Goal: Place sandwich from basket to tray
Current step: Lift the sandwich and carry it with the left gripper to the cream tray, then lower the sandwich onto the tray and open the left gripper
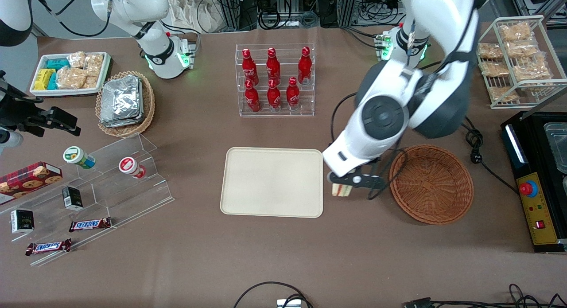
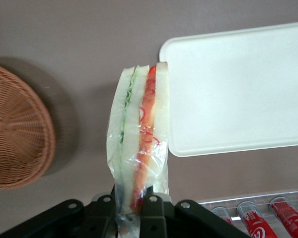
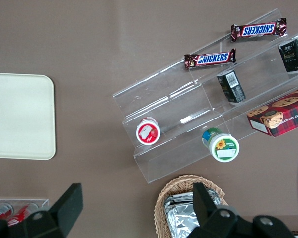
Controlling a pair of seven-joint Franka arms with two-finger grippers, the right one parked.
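- Front view: gripper (image 1: 343,182) w/ sandwich (image 1: 341,190) over desk (image 1: 283,255), between tray (image 1: 272,182) & basket (image 1: 432,184).
- Wrist view: jaws pinching wrapped sandwich (image 2: 139,144) at one end; front view hides this.

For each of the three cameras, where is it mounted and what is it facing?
Front view: high, facing both arms; gripper carries the sandwich between tray and basket.
Left wrist view: looks down past its fingers, shut on the sandwich.
Right wrist view: parked, above the acrylic stand.
All three share the tray.
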